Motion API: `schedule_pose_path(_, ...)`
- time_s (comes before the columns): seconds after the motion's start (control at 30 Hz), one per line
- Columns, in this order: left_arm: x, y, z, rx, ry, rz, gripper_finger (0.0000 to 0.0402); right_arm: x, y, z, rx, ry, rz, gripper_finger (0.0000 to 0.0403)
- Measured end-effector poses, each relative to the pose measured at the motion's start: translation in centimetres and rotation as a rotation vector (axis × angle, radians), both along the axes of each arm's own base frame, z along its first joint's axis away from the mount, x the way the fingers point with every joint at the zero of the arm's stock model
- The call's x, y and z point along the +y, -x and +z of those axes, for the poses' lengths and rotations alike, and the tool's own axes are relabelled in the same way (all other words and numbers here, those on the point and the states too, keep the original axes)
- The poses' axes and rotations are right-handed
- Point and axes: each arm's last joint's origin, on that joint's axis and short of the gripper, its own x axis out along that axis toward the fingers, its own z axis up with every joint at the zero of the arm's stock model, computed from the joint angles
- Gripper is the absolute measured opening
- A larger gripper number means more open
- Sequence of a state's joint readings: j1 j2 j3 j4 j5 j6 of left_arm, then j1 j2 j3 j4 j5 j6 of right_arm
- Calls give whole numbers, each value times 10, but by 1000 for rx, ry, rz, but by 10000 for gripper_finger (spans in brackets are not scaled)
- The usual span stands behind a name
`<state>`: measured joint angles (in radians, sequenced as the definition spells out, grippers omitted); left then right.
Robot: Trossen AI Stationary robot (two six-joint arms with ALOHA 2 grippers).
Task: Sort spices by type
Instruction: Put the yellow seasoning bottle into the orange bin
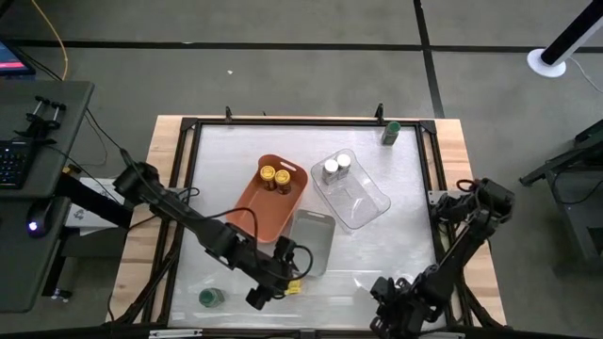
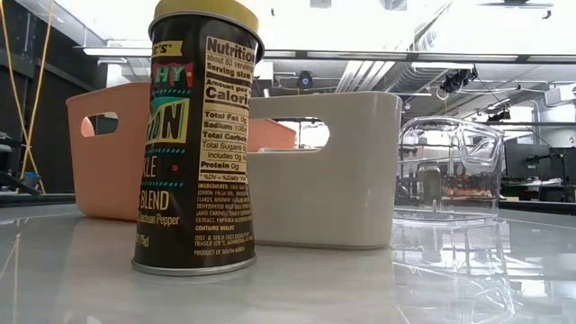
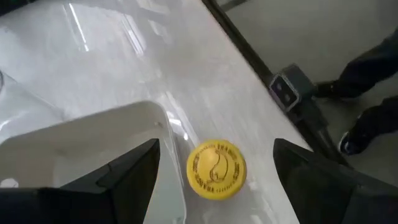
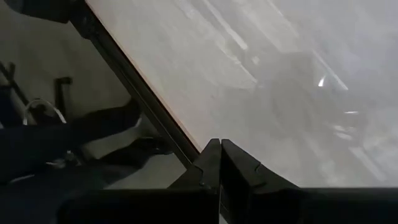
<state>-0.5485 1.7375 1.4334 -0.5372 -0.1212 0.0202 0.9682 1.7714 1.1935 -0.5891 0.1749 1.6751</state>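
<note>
A yellow-lidded spice jar [image 3: 216, 169] stands upright on its base on the table, just off the grey tray's near corner [image 1: 294, 285] and close up in the low view [image 2: 193, 135]. My left gripper [image 3: 216, 144] hovers above it, open, one finger on each side of the lid without touching it. Two yellow-lidded jars [image 1: 275, 177] stand in the orange tray [image 1: 268, 212]. Two silver-lidded jars [image 1: 336, 166] stand in the clear tray [image 1: 358, 200]. One green-lidded jar [image 1: 391, 133] stands at the far right corner, and another [image 1: 209, 298] sits near the near edge. My right gripper [image 4: 219, 155] is shut, by the near edge.
The grey tray [image 1: 313, 240] lies right beside the left gripper and its wall [image 3: 93, 134] is next to one finger. The table's dark frame rail [image 3: 298, 106] runs close on the other side. Open tabletop lies between the trays and the right arm [image 1: 452, 254].
</note>
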Motion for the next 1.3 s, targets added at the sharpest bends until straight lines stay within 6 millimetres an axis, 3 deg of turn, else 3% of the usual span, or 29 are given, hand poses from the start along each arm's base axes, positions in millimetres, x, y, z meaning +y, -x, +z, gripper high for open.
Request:
schedule_pose_path(0.57,-6,-20,-44,108,-10,8,301,-9,-13,-6,-53,23,78,0)
schedule_pose_path(0.9,4,-20,-48,162,-36,34,301,-10,-14,-6,-67,36,81,0)
schedule_pose_path(1.3,-3,-22,-56,174,-4,-3,301,-11,-14,-6,-72,49,73,0)
